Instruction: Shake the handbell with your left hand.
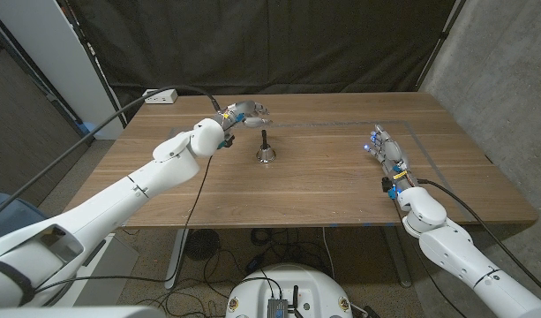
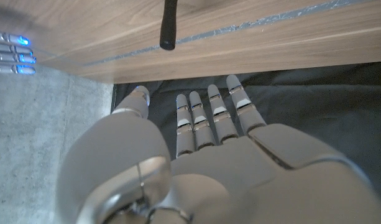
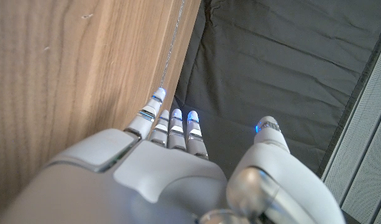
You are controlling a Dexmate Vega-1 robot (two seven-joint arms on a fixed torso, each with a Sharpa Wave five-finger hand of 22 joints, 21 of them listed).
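The handbell (image 1: 265, 150) stands upright on the wooden bench (image 1: 323, 181), left of the middle, its silver bell mouth down on the wood and its black handle pointing up. My left hand (image 1: 246, 113) hangs above the bench just beyond the handbell on its far side, apart from it and holding nothing. From the left wrist view my left fingers (image 2: 215, 115) reach out straight, lying side by side with slim gaps between them, the thumb set off to one side (the handle's dark tip (image 2: 168, 25) shows ahead of them, untouched). My left arm runs in from the near left corner, a black cable trailing along it.

My right hand (image 1: 384, 148) hovers above the right part of the bench, well apart from the handbell, holding nothing. Its fingers (image 3: 171, 124) stretch out close together, blue lights glowing at the tips, with the thumb held apart.

A white power strip (image 1: 160, 95) lies at the far left corner of the bench. A dark curtain (image 1: 279, 40) hangs behind the bench.
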